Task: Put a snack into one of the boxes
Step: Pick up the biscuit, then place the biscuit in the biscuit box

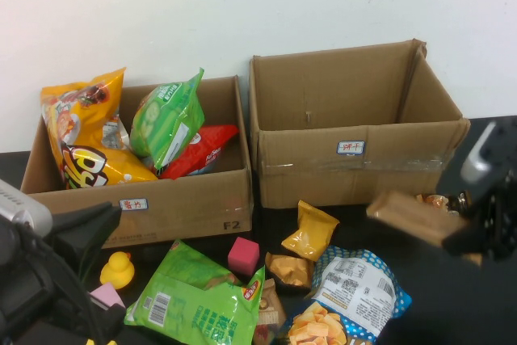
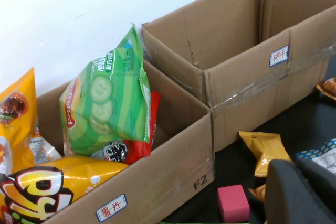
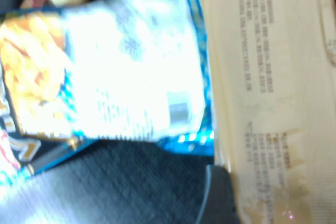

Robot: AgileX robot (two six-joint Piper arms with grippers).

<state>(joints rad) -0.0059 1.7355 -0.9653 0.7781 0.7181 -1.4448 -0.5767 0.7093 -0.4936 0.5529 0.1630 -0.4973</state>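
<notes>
- Holding a tan snack pack clamped flat in its fingers, your right gripper sat low right.
- Your taller box lay at 11 o'clock from it.
- Left gripper idled far left; couldn't tell its fingers.

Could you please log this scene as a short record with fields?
left tool: parked at the near left, fingers unclear
right tool: at the right, raised, shut on tan flat snack packet
lower wide brown cardboard box: holds chip bags
taller taped brown cardboard box: no contents visible
table: loose snacks, pink cube, yellow duck
</notes>
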